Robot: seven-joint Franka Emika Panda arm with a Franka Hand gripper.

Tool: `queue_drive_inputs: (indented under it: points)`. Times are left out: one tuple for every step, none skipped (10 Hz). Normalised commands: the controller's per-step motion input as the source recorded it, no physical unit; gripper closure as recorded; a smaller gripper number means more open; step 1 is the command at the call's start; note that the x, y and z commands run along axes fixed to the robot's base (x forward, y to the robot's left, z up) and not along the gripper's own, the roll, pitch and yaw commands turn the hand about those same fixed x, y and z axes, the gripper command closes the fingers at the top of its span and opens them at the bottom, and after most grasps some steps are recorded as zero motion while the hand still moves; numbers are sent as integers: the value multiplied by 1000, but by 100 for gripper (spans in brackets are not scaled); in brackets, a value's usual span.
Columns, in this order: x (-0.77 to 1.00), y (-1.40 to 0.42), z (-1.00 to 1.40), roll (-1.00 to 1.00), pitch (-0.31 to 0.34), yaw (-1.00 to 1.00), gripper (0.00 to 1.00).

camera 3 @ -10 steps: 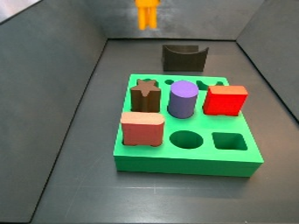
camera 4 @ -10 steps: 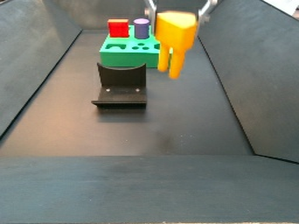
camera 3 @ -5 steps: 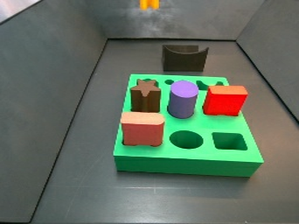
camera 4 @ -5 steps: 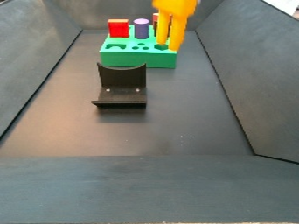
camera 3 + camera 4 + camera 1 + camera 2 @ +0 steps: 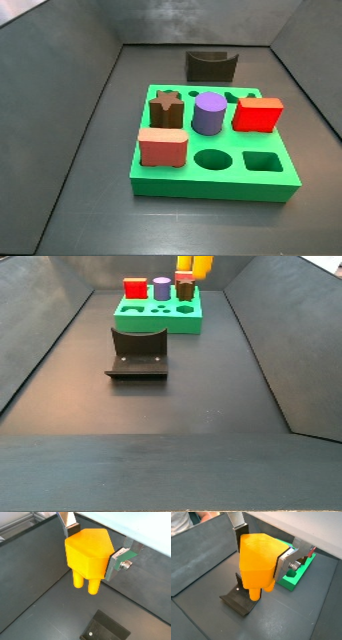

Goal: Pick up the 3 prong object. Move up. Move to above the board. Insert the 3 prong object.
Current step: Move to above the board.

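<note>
Tool (image 5: 88, 548) grips 3 prong object (image 5: 87, 557) above fixture (image 5: 241, 598).

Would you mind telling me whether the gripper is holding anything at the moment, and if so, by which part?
Yes. The gripper holds the orange 3 prong object by its blocky top, one silver finger against each side; the prongs hang free below.

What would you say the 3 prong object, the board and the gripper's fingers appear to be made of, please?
The 3 prong object, held in the gripper: likely moulded plastic, uniform orange with a soft satin sheen.
The board: seemingly plastic too, flat even green, clean-edged cut-outs.
The fingers: flat silver plates, probably metal.
</note>
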Motion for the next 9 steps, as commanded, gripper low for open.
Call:
queue_drive_inputs:
  points:
    - [41, -20, 1000, 77, 106, 15, 100]
    - [40, -20, 1000, 79, 106, 19, 100]
    - [31, -17, 846, 80, 106, 22, 100]
    - [22, -15, 688, 83, 105, 24, 100]
    - [18, -12, 533, 86, 105, 27, 100]
    - [16, -11, 323, 88, 107, 28, 100]
    - [15, -12, 172, 86, 108, 28, 100]
    - [-68, -1000, -159, 167, 485, 402, 100]
    - [-63, -1000, -157, 172, 430, 361, 100]
